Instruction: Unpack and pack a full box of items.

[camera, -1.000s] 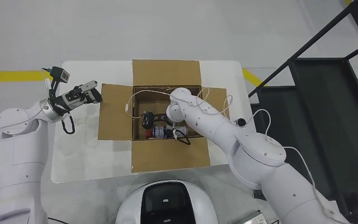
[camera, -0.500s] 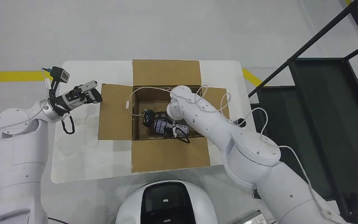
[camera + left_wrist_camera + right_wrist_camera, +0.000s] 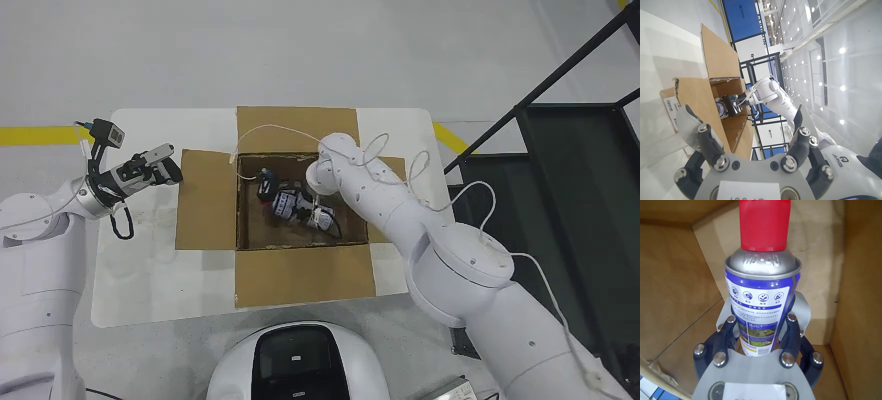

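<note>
An open cardboard box [image 3: 205, 200] stands on the white table, flaps folded out. Inside it my right gripper [image 3: 292, 203] is shut on a spray can [image 3: 278, 205] with a blue label and a red cap. In the right wrist view the can [image 3: 761, 291] sits between the fingers [image 3: 800, 311], cap pointing toward a box corner, bare cardboard all round. My left gripper [image 3: 172, 168] hangs open and holds nothing, just off the box's left flap. The left wrist view looks past its own gripper [image 3: 742, 121] at the box [image 3: 696, 94] and the held can [image 3: 720, 108].
The white table [image 3: 140, 270] has free surface left of the box. A loose white cable [image 3: 270, 130] on the right arm loops over the box's far flap. A black metal frame [image 3: 540, 110] stands to the right of the table.
My right gripper has just closed on the spray can in the box. The left arm has stayed where it was.
</note>
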